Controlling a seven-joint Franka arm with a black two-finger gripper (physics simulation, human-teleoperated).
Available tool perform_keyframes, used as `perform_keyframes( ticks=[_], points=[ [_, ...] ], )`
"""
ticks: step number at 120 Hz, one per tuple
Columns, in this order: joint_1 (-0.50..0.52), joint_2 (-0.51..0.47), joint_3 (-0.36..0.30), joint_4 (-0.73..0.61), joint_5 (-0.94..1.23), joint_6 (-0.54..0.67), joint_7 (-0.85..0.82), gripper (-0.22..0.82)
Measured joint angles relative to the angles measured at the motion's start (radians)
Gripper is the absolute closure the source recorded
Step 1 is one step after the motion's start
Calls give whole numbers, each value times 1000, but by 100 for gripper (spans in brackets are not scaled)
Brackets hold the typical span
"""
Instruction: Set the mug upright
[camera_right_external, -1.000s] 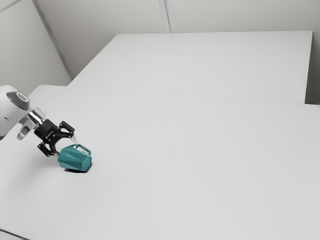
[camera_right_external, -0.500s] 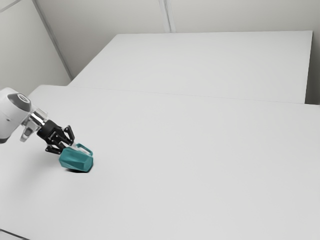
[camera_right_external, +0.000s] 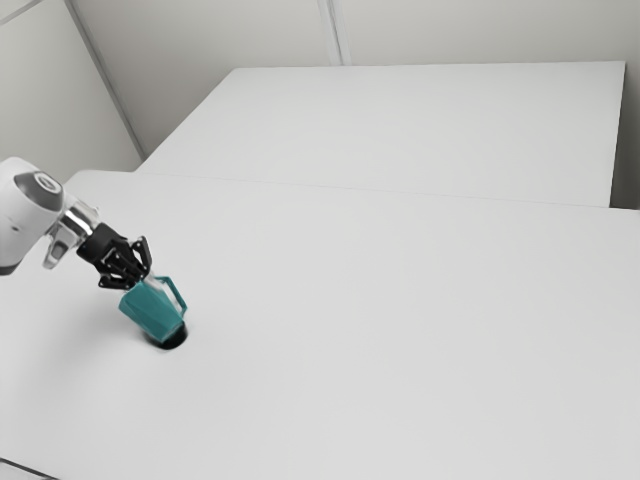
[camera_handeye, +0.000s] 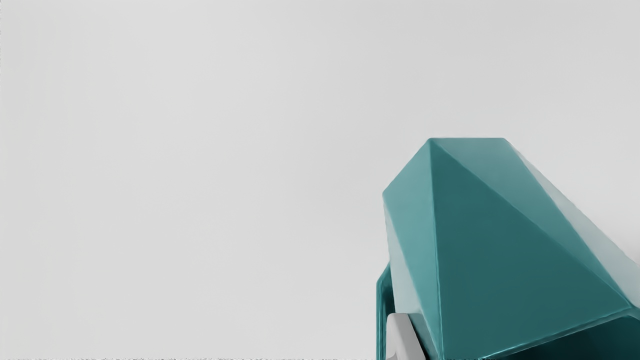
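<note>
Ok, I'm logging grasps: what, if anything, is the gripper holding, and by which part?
The teal mug, seemingly by its wall near the rim, with one finger between wall and handle.

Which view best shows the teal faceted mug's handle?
The exterior view: most of the handle stands out from the mug's body. The wrist view gives a strip of it, beside the light grey fingertip.

1 mug (camera_right_external: 152, 312) (tilted) at exterior view's left.

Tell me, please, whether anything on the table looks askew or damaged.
The teal mug looks askew: it tilts in the gripper, neither upright nor flat on its side. I see no damage or spill.
</note>
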Motion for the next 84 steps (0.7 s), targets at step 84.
perform_keyframes(
  ticks=[84],
  points=[
    [-231,-121,-199,11,413,210,0,79]
  ],
)
